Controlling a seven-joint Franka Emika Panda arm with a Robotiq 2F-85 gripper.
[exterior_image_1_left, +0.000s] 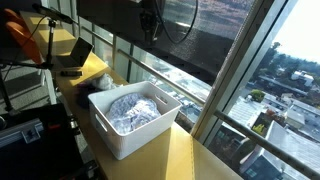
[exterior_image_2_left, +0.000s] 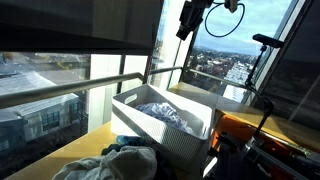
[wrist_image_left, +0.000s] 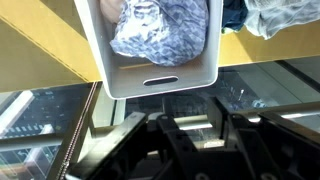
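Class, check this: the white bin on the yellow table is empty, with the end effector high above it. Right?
No. The white bin is not empty: a blue-and-white patterned cloth lies in it, as the wrist view shows. The bin does stand on the yellow table, the end effector high above.

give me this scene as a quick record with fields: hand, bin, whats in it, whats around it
hand: high in the air over the white bin, touching nothing; partly open
white bin: stands on the counter, handle slot in its end wall
patterned cloth: blue and white, bunched inside the bin
clothes pile: loose on the counter, outside the bin
counter: yellowish, runs along the window
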